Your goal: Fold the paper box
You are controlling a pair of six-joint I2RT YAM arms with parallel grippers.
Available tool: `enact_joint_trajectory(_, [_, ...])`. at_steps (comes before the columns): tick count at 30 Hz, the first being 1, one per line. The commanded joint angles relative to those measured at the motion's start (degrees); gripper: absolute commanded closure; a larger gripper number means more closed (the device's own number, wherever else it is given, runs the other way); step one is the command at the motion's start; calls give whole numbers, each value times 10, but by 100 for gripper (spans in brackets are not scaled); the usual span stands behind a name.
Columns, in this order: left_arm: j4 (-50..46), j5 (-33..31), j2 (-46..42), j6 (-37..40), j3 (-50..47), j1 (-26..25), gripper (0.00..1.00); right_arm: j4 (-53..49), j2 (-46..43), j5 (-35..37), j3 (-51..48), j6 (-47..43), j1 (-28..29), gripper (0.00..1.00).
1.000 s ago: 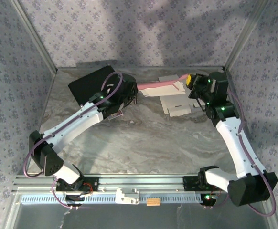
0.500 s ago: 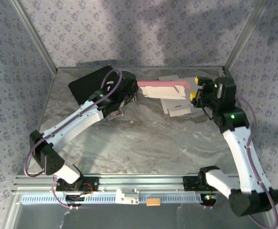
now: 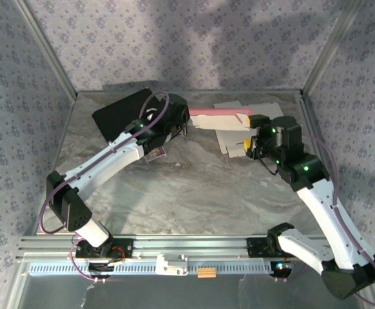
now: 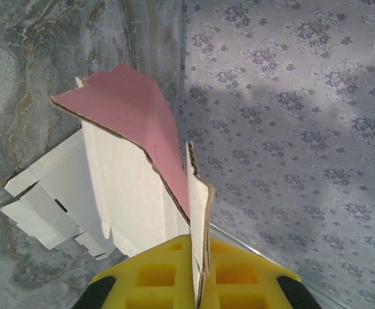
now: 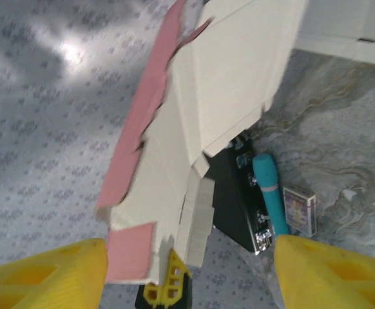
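The paper box is flat cardboard, pink on one face and white on the other, over the back of the table. It is held up off the table while separate white cardboard lies below. My left gripper is shut on the box's left edge; in the left wrist view its yellow pads pinch a thin cardboard flap of the box. My right gripper stands open just off the box's right end, holding nothing. In the right wrist view its yellow fingers frame the box, apart from it.
A black case lies at the back left, behind the left arm. Beside the case the right wrist view shows a teal pen-like stick and a small printed carton. Patterned walls close in the back and sides.
The right gripper opened, let go of the box's right end and drew back toward the near side. The left gripper kept its grip and shifted slightly right.
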Motion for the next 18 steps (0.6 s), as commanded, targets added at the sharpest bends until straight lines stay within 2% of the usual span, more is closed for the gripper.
enact_joint_trajectory(1, [-2, -10, 3, -121, 28, 2, 100, 24, 24, 45, 64, -39, 32, 29])
enact_joint_trajectory(7, [-1, -10, 4, -111, 32, 3, 100, 17, 93, 72, 126, -61, 95, 31])
enact_joint_trajectory(14, [1, -14, 9, -95, 39, -2, 100, -100, 185, 109, 234, -80, 133, 41])
enact_joint_trajectory(18, [4, -16, 10, -93, 37, -7, 100, -110, 207, 124, 247, -77, 148, 43])
